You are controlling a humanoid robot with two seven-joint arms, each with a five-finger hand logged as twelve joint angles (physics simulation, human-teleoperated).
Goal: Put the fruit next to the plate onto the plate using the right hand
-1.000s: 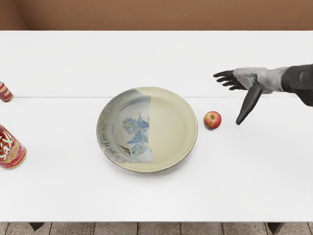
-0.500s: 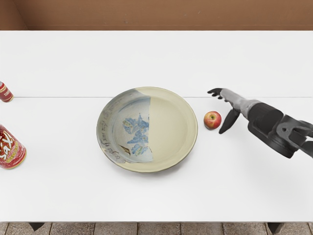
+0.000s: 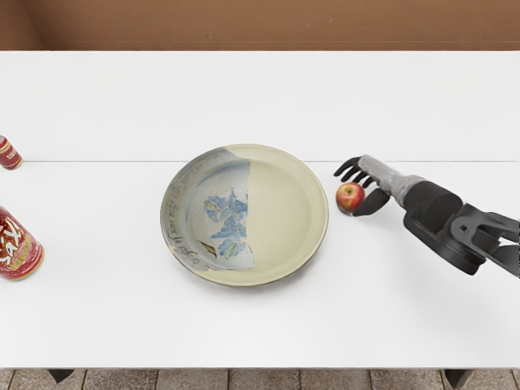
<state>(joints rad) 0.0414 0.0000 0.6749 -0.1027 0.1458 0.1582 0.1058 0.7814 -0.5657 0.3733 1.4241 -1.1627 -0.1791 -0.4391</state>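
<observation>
Presently, the right hand point(image 3: 367, 180) is at the apple point(image 3: 349, 197), its arm entering from the right edge of the head view.

Hand state: digits apart, not clamped. The fingers point(image 3: 348, 168) arch over the far side of the fruit and the thumb point(image 3: 372, 203) reaches in along its near side. The apple lies in the gap between them, just ahead of the palm. Whether any digit touches the skin cannot be told from this view, and no closure on the fruit is evident.

Location of the task item: the apple rests on the table point(image 3: 406, 309), within the hand's span. The plate point(image 3: 315, 213) lies immediately past the apple from the hand, its rim just beside the fruit with a narrow strip of table between. No fruit lies on the plate.

Progress, as judged: the approach is complete or nearly so, and the grasp is not yet made. Outstanding steps are to close the digits on the apple, lift it clear of the table, carry it over the rim, set it down inside the plate and release. No part of the transfer proper is done.

Other items: red cans point(image 3: 16, 244) sit at the far end of the table from the hand, beyond the plate. They are well apart from the work and no obstacle to it.
</observation>
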